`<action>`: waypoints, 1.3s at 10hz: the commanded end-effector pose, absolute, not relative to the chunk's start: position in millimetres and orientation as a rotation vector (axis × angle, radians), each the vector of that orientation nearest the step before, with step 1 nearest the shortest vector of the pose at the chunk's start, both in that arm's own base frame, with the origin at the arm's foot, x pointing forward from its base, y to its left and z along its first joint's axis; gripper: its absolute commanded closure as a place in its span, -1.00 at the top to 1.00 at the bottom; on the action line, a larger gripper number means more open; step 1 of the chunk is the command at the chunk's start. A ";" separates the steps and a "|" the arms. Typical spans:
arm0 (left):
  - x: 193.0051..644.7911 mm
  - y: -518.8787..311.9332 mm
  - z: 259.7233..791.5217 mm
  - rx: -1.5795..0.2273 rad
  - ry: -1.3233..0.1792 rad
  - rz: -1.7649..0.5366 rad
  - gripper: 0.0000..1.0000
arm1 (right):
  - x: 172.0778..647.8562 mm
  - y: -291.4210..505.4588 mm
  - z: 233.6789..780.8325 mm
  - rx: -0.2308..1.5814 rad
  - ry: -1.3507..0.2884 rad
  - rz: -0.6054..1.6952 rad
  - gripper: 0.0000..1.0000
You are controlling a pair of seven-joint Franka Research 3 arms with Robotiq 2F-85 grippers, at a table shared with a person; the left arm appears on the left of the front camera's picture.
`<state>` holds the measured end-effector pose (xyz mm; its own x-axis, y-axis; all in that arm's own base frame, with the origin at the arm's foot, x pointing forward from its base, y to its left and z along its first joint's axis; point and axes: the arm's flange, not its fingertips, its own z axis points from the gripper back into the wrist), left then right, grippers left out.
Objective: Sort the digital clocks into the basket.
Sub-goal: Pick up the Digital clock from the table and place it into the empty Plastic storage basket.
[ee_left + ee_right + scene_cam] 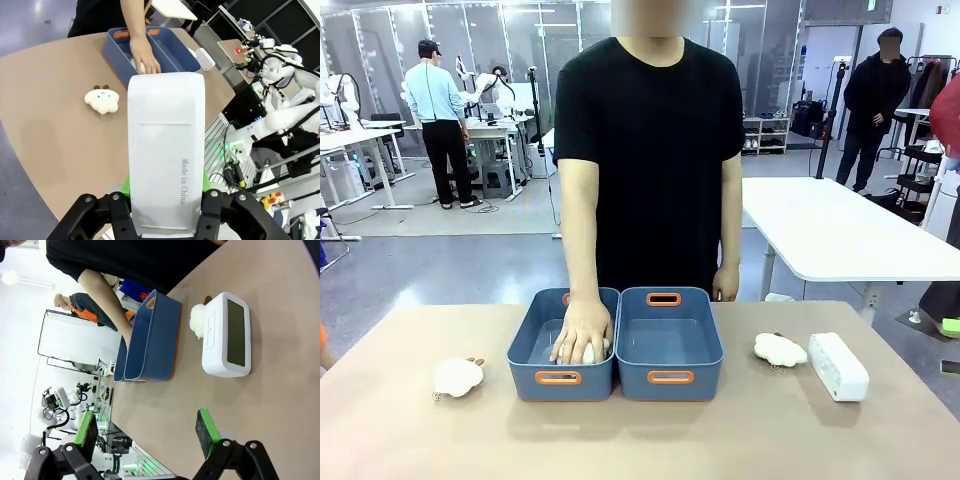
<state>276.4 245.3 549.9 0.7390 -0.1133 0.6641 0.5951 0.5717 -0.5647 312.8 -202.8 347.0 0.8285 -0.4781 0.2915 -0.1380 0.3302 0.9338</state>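
Note:
My left gripper (166,192) is shut on a white digital clock (166,145), held above the table's near left edge with its printed back toward the camera. A second digital clock (837,366) (227,335) stands at the table's right, screen facing right. My right gripper (146,432) hangs open and empty over the table, well apart from that clock. Two blue baskets (563,377) (670,377) with orange handle slots stand side by side mid-table. The person's hand (582,335) rests inside the left one on a pale rounded thing that I cannot make out.
A fluffy white plush (458,377) (101,99) lies left of the baskets. Another plush (780,349) (197,320) sits between the right basket and the standing clock. The person stands at the far edge behind the baskets.

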 end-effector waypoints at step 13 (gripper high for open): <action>299.3 41.0 567.0 -0.872 -0.576 -0.509 -1.00 | 312.8 -203.0 347.6 1.235 -0.594 -0.233 1.00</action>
